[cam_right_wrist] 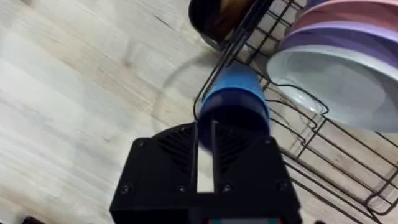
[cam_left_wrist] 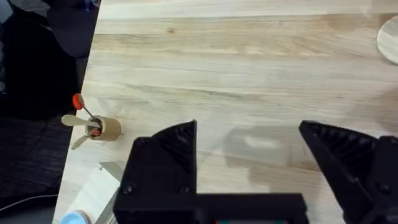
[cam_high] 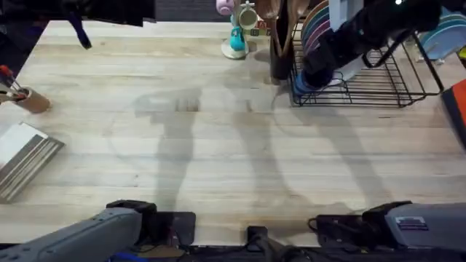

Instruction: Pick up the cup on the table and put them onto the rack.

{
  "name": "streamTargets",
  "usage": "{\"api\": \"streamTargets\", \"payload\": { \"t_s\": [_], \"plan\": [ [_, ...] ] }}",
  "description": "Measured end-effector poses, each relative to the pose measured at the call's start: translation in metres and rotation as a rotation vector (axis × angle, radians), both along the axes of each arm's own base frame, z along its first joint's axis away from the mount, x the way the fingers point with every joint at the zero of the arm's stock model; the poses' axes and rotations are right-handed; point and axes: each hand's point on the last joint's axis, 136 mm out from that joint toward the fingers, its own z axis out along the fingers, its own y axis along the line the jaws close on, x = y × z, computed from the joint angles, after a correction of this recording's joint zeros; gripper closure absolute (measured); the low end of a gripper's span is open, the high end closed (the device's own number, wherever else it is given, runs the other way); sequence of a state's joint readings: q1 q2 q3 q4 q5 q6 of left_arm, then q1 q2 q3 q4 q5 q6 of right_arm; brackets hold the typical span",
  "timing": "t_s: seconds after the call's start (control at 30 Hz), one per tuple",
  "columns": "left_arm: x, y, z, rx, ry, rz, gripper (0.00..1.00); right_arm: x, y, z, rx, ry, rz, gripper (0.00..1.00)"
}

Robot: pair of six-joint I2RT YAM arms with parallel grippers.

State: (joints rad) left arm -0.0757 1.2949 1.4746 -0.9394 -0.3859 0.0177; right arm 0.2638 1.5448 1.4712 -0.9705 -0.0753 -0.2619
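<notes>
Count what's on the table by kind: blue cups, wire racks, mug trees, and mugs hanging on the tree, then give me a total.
Blue cup: 1
Wire rack: 1
Mug tree: 1
Mugs on the tree: 3
Total: 6

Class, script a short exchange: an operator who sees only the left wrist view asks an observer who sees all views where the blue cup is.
Operator: Past my open left hand I see bare table. Where is the cup?
Observer: The cup is at a corner of the rack, against its wires.
Operator: Is anything holding it?
Observer: Yes, the right hand appears shut on it.
</notes>
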Motion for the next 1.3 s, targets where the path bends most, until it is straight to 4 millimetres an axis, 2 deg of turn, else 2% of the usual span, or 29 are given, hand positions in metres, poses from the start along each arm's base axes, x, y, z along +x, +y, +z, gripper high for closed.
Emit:
{"api": "streamTargets", "payload": {
  "t_s": [0.13, 0.37, 0.5, 0.63, 0.77, 0.93, 1.03, 1.07, 1.3],
  "plan": [
    [0.0, 0.0, 0.0, 0.0, 0.0, 0.0, 0.007, -0.003, 0.001, -0.001, -0.003, 0.01, 0.004, 0.833],
    [0.0, 0.0, 0.0, 0.0, 0.0, 0.0, 0.007, -0.012, 0.015, 0.001, -0.003, 0.014, 0.047, 0.795],
    [0.0, 0.0, 0.0, 0.0, 0.0, 0.0, 0.007, -0.019, 0.017, 0.017, 0.021, -0.02, 0.033, 0.726],
    [0.0, 0.0, 0.0, 0.0, 0.0, 0.0, 0.007, -0.026, 0.012, 0.04, 0.057, -0.078, -0.006, 0.581],
    [0.0, 0.0, 0.0, 0.0, 0.0, 0.0, 0.007, -0.03, -0.001, 0.061, 0.079, -0.137, -0.052, 0.488],
    [0.0, 0.0, 0.0, 0.0, 0.0, 0.0, 0.007, -0.033, -0.036, 0.084, 0.044, -0.229, -0.159, 0.388],
    [0.0, 0.0, 0.0, 0.0, 0.0, 0.0, 0.008, -0.035, -0.06, 0.096, 0.016, -0.278, -0.242, 0.042],
    [0.0, 0.0, 0.0, 0.0, 0.0, 0.0, 0.008, -0.037, -0.067, 0.101, 0.009, -0.295, -0.267, 0.013],
    [0.0, 0.0, 0.0, 0.0, 0.0, 0.0, 0.007, -0.05, -0.096, 0.125, -0.014, -0.385, -0.366, 0.009]
  ]
}}
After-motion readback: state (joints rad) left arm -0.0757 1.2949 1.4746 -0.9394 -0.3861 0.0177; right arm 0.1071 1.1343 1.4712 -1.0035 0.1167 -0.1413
